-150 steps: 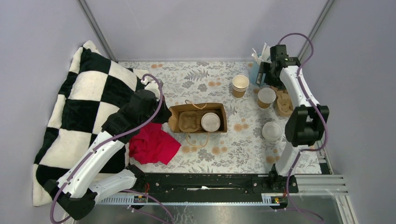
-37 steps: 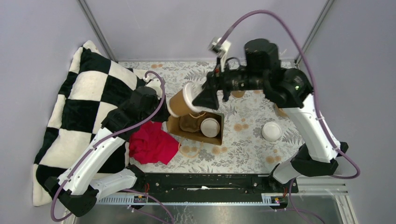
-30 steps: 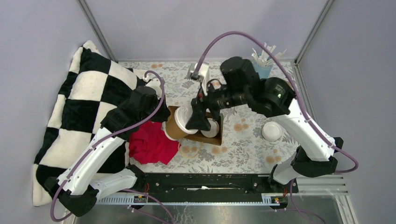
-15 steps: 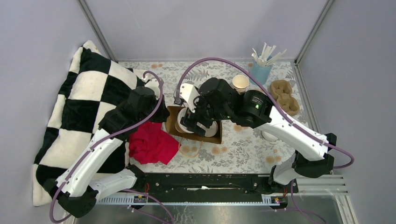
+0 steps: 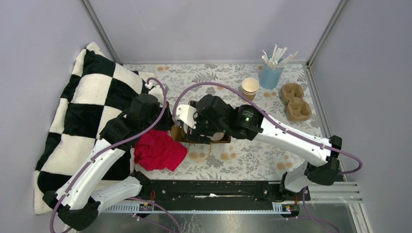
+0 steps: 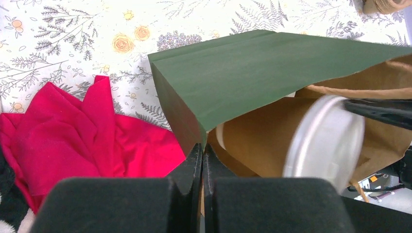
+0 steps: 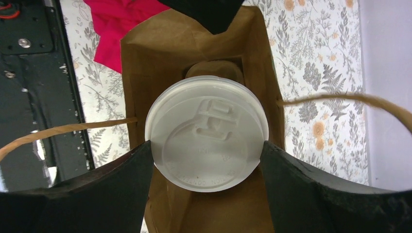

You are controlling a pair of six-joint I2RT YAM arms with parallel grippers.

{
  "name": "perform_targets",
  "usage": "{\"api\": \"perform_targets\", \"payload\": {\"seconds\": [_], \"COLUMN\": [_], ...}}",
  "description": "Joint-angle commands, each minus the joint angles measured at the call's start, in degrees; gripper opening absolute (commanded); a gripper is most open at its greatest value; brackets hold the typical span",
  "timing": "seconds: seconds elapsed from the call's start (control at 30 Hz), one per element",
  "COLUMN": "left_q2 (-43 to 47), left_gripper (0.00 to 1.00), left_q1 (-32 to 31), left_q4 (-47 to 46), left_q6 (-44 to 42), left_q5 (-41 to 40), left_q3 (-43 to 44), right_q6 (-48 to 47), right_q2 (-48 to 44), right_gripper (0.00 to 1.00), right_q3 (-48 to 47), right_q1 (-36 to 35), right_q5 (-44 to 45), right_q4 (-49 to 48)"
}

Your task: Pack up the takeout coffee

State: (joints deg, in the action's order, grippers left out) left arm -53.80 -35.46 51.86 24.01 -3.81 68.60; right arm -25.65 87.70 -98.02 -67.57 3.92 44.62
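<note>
The green paper bag [image 6: 252,73], brown inside [image 7: 194,39], stands on the floral table, and in the top view the right arm covers most of it [image 5: 177,133]. My left gripper [image 6: 201,148] [image 5: 167,119] is shut on the bag's rim at its left corner. My right gripper [image 7: 206,145] [image 5: 194,127] reaches into the bag's mouth. It is shut on a takeout coffee cup, with one finger on each side of the white lid [image 7: 208,133]. The left wrist view shows the cup's tan wall and lid [image 6: 323,141] inside the bag. A moulded carrier [image 7: 214,68] lies below the cup.
A red cloth [image 5: 158,150] lies just left of the bag. A black-and-white checkered pillow [image 5: 82,107] fills the left side. At the back right stand a stack of empty paper cups [image 5: 250,86], a blue cup of white sticks [image 5: 270,75] and a cardboard cup carrier [image 5: 293,101].
My right arm has swung left and down, carrying the lidded cup from above the bag into its mouth. The left gripper has kept its hold on the bag's rim.
</note>
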Motion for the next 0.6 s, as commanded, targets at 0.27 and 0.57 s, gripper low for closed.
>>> {"api": "perform_targets", "payload": {"seconds": [0.27,0.57], "left_q2": [3.65,9.81], "left_gripper": [0.00,0.00], "left_q1": [-0.13,-0.13], "left_q4": [-3.30,-7.63], "left_q6": [0.28,2.72], "left_q5": [2.26,3.55], "left_q3": [-3.57,-8.72], "right_q6": [-15.62,-20.30], "right_q2": [-1.48,0.06], "right_gripper": [0.58,0.57], "right_q3": [13.82,20.28], "right_q1": [-0.98,-0.98], "right_q5": [3.42,1.36], "right_q4": [-18.45,-25.63]}}
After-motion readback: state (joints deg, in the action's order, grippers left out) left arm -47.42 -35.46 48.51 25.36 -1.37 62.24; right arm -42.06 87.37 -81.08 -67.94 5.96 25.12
